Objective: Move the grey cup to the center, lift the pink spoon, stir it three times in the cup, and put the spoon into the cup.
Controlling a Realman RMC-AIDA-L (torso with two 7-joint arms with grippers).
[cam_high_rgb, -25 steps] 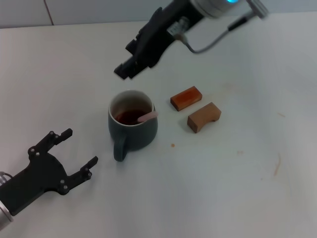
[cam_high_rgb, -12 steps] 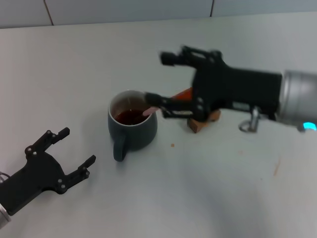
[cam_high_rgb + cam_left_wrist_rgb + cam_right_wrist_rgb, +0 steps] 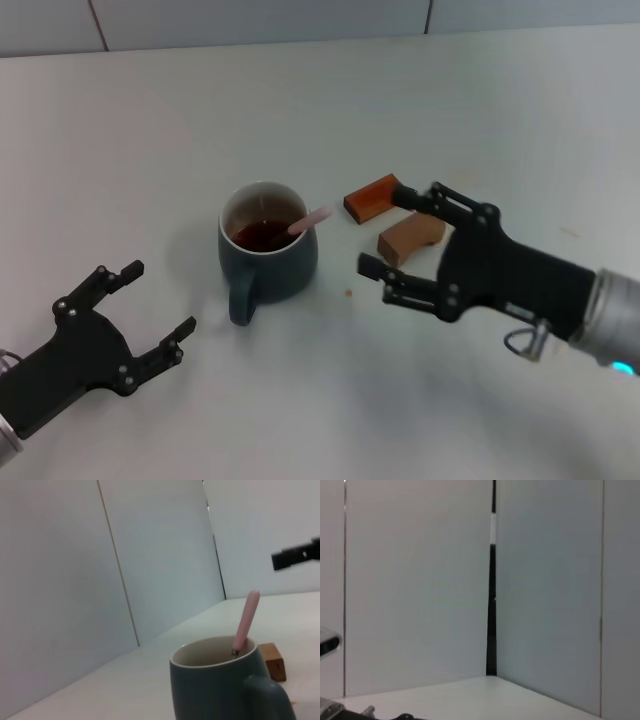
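While the pink spoon [image 3: 308,220] stays in the grey cup [image 3: 267,253], the right gripper [image 3: 392,232] has withdrawn.

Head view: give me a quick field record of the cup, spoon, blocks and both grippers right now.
grey cup: upright on the white table, handle toward the robot, brown liquid inside
pink spoon: in the cup, handle leaning on the rim toward the blocks
wooden blocks: two, on the cup's right
right gripper: open, empty, by the blocks
left gripper: open, empty, parked near-left of the cup
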